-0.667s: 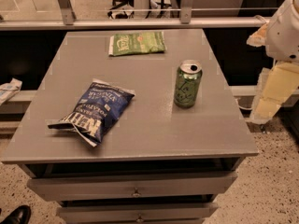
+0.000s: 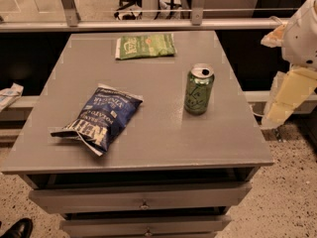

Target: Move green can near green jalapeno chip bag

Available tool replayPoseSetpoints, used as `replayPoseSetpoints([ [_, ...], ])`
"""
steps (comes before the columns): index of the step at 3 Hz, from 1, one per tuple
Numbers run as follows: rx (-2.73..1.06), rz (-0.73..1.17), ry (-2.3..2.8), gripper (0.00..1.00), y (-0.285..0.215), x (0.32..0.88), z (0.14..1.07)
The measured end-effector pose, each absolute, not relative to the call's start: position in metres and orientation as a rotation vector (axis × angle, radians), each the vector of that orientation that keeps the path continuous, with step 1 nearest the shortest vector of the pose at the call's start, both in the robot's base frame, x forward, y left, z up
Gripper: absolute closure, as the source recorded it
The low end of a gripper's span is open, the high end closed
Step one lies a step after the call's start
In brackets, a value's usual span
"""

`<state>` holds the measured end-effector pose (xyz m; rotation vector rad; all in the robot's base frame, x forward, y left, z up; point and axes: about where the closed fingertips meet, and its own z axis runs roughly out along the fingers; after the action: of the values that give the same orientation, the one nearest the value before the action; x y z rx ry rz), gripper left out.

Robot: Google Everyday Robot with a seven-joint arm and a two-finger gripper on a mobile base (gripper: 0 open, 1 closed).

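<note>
The green can (image 2: 198, 89) stands upright on the right half of the grey table (image 2: 163, 143), with a silver top and pale leafy markings. The green jalapeno chip bag (image 2: 145, 45) lies flat near the table's far edge, up and to the left of the can, with bare tabletop between them. My gripper (image 2: 290, 95) hangs off the table's right side, level with the can and clear of it, below the arm's white housing (image 2: 302, 33). It holds nothing that I can see.
A dark blue chip bag (image 2: 99, 118) with white lettering lies on the table's left front. Drawers (image 2: 143, 197) sit under the tabletop. A metal railing (image 2: 148, 25) runs behind the table. A black shoe (image 2: 17, 228) shows at the bottom left.
</note>
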<state>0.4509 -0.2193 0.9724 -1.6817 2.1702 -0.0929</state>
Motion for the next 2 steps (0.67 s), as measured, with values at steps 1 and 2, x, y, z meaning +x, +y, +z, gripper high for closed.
replayPoseSetpoints([
  [1, -1.587, -0.03, 2.064, 0.0, -0.228, 0.485, 0.957],
  [2, -1.447, 0.077, 1.966, 0.0, -0.232, 0.528, 0.936],
])
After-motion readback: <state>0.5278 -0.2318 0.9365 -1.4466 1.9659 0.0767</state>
